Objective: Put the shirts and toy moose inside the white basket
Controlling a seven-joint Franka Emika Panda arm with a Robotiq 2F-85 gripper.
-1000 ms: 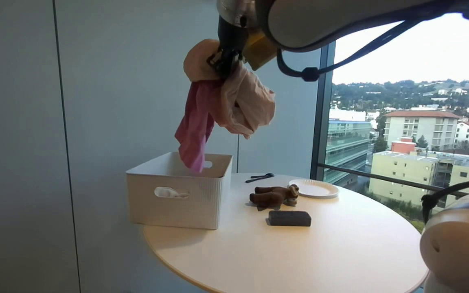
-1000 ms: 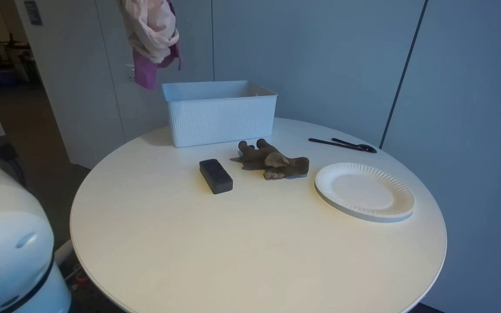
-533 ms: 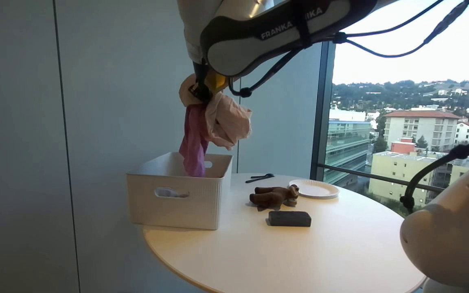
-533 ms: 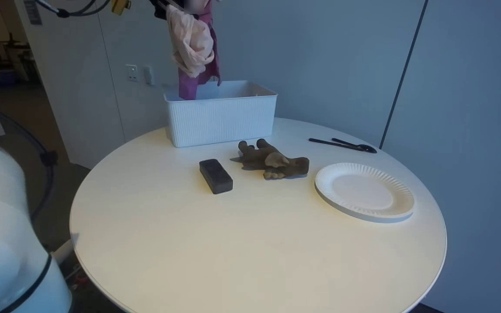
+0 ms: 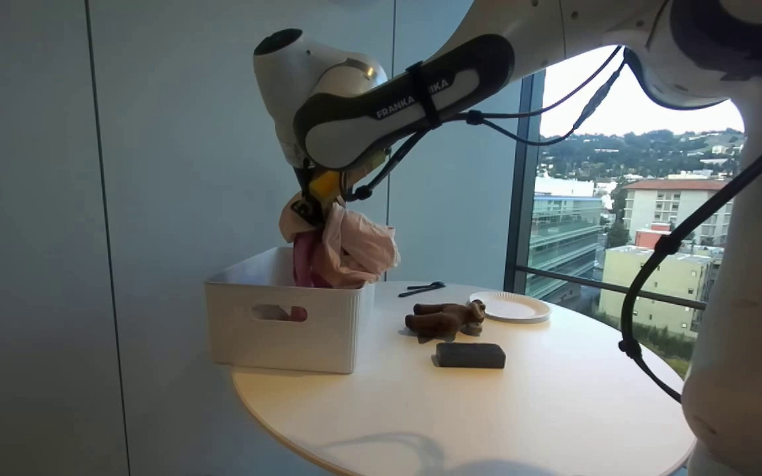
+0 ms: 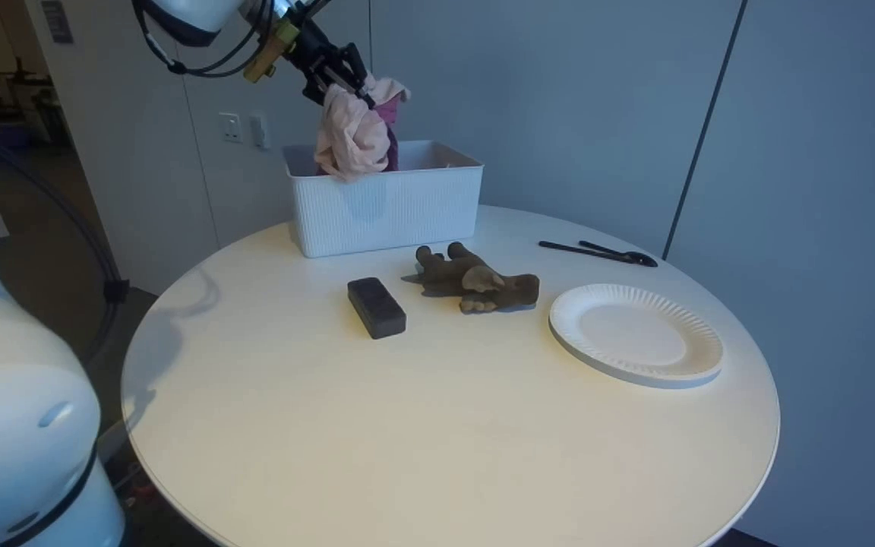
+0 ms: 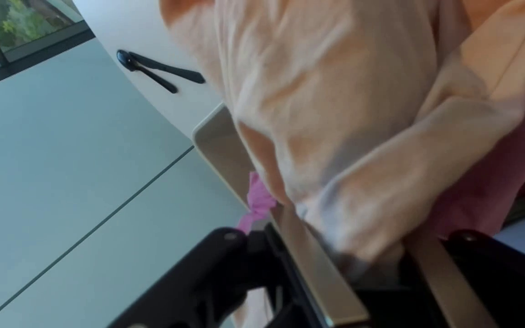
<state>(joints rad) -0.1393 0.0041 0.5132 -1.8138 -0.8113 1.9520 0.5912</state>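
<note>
The white basket (image 5: 288,344) (image 6: 392,216) stands at the table's far edge; its rim also shows in the wrist view (image 7: 221,136). My gripper (image 5: 311,215) (image 6: 361,95) is just above it, pointing down. In the wrist view my fingers (image 7: 349,232) sit either side of bunched cloth. I hold a peach shirt (image 5: 358,248) (image 6: 352,137) (image 7: 335,114) and a magenta-pink shirt (image 5: 305,258) (image 6: 388,114) (image 7: 481,200). The pink one hangs inside the basket. The peach one bulges over the near rim. The brown toy moose (image 5: 444,320) (image 6: 456,273) lies on its side on the table.
A black block (image 5: 470,355) (image 6: 377,308) lies by the moose. A white paper plate (image 5: 510,307) (image 6: 639,334) and black cutlery (image 5: 424,288) (image 6: 601,254) (image 7: 160,70) lie farther along the round table (image 6: 437,441). A wall rises behind the basket. Pink cloth shows through the basket's handle hole.
My gripper has come down to the basket with both shirts, after moving sideways over it. The pink shirt now hangs inside and the peach one is at the rim. The moose has not moved.
</note>
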